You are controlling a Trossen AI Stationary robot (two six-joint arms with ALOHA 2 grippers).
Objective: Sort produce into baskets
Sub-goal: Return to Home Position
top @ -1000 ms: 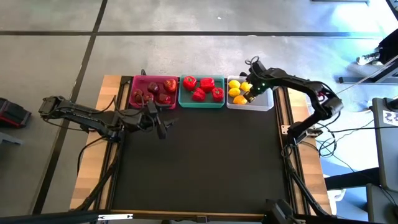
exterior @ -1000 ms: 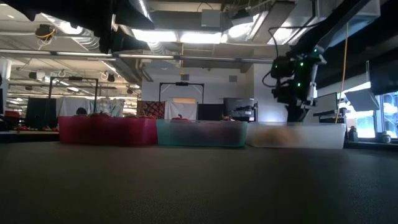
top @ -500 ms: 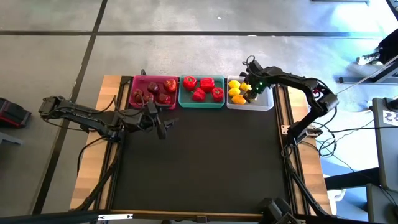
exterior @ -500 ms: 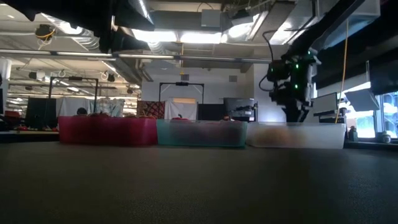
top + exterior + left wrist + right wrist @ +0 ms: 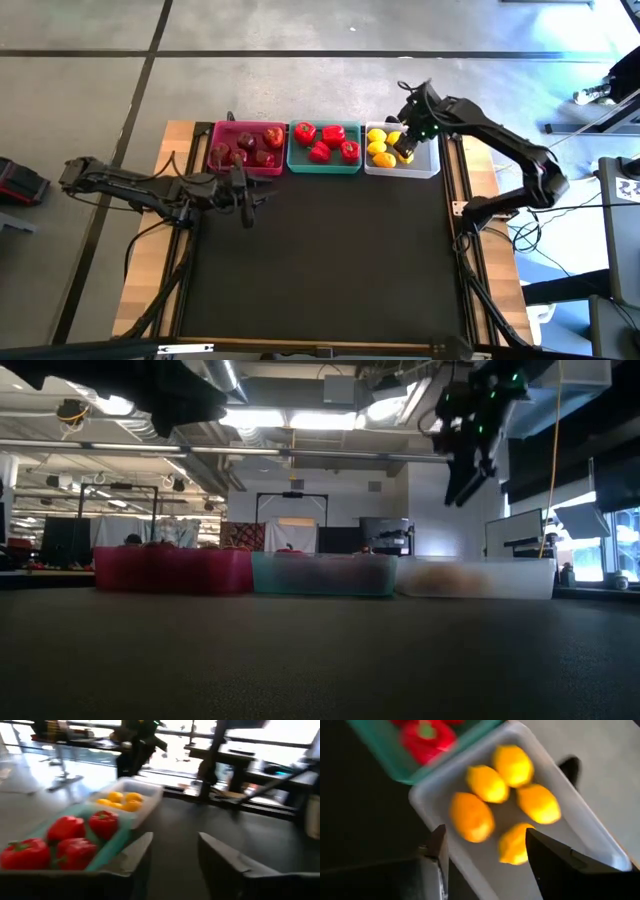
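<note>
The right gripper (image 5: pixel 407 145) hangs above the white tray (image 5: pixel 425 172), fingers spread wide, holding nothing; five lemons (image 5: pixel 487 783) lie in that tray. Peppers (image 5: pixel 322 140) fill the teal tray (image 5: pixel 325 169), apples (image 5: pixel 245 150) the pink tray (image 5: pixel 213 150). The left gripper (image 5: pixel 246 203), fingers likewise parted and empty, hovers just in front of the pink tray.

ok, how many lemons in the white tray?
5 lemons, all together in the white tray at the row's right end, under the raised, open right gripper. None looks hidden.
</note>
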